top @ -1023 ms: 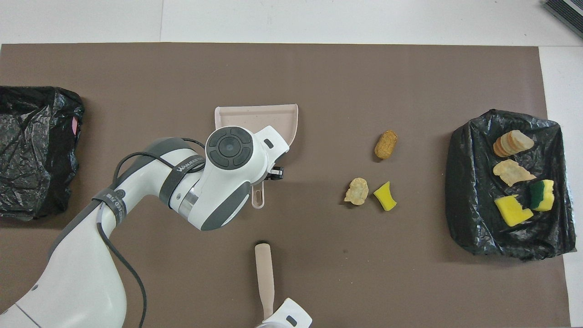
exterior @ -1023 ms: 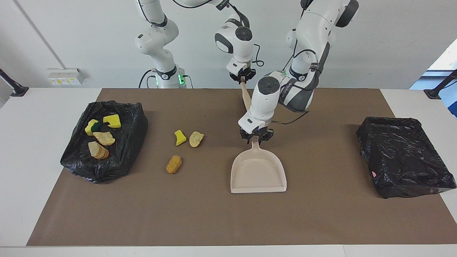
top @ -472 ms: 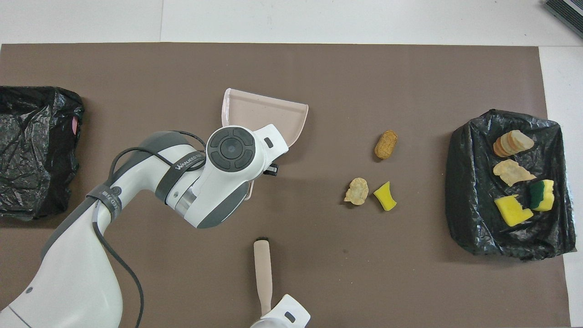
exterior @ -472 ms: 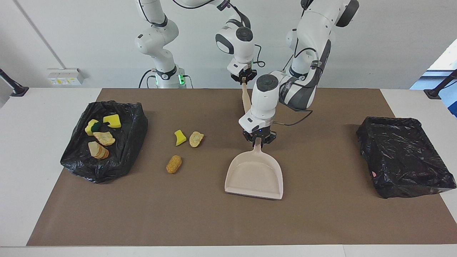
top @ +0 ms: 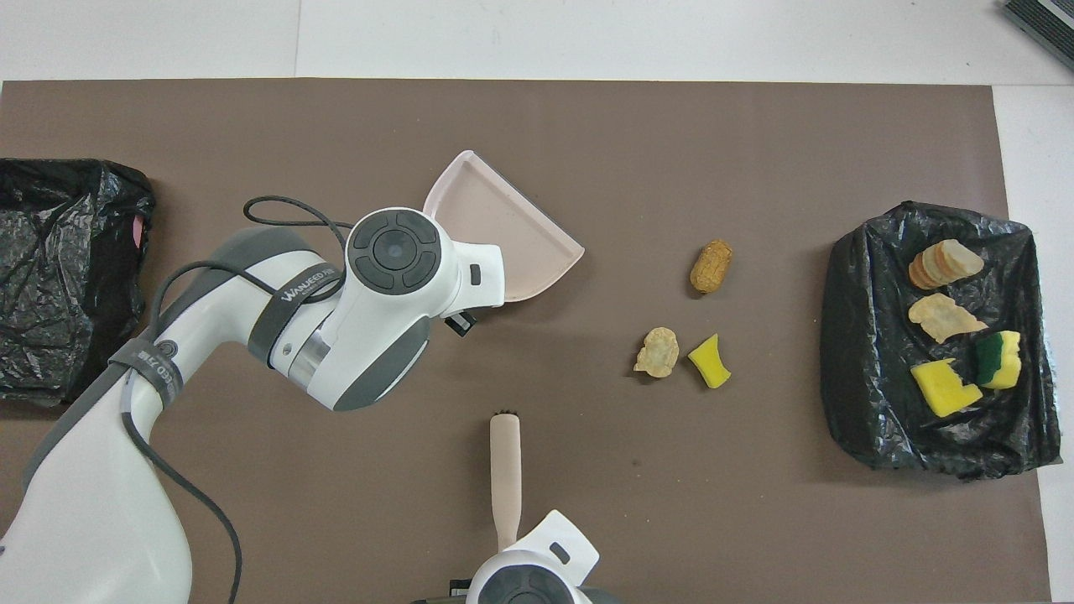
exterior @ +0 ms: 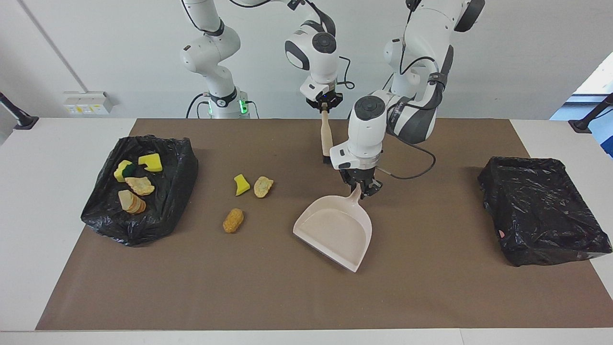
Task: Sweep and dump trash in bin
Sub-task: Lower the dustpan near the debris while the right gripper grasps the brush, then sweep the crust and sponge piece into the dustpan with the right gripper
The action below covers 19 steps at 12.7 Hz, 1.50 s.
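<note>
brown mat point(exterior: 268, 297), two bagged bins point(exterior: 139, 191), loose trash point(exterior: 233, 220)

A mat point(exterior: 268, 297) covers the middle of the worktop point(exterior: 57, 143). At the right arm's end a bag-lined bin point(exterior: 170, 184) holds four pieces of trash point(exterior: 140, 185); another lined bin point(exterior: 543, 218) sits at the left arm's end. Between them, toward the first bin, three loose pieces lie on the mat: a sponge wedge point(exterior: 241, 184) just beside a bread chunk point(exterior: 263, 186), and a third chunk point(exterior: 233, 220) farther from the robots. The dustpan point(exterior: 337, 230) hangs tilted over the mat's middle, its handle in the left end effector point(exterior: 360, 188). Nearer the robots, the brush point(exterior: 326, 136) hangs upright from the right end effector point(exterior: 324, 101)
</note>
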Each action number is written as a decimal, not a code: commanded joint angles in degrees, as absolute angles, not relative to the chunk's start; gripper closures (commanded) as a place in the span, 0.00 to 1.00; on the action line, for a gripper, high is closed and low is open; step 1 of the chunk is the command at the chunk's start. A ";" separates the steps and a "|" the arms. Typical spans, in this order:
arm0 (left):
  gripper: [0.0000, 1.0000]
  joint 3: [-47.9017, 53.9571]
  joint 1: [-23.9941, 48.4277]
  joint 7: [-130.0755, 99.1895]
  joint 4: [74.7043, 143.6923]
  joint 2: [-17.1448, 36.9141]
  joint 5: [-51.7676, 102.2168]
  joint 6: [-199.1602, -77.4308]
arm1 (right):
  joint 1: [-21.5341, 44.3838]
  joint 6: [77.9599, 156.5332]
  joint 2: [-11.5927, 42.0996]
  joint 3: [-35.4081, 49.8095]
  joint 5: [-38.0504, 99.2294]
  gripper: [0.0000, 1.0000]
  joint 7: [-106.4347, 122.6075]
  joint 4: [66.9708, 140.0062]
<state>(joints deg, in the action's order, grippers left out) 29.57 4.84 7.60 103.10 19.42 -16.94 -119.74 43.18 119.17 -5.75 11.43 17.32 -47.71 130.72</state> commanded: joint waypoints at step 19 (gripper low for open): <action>1.00 34.19 5.18 32.26 112.57 12.05 -17.58 -113.72 | 10.90 101.50 -14.24 12.04 -6.06 1.00 -32.87 138.60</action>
<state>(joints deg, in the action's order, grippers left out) 34.01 5.02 31.92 108.23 15.21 -16.97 -111.68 12.01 98.40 -13.65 11.17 -5.22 -34.45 136.07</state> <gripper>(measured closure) 0.670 0.736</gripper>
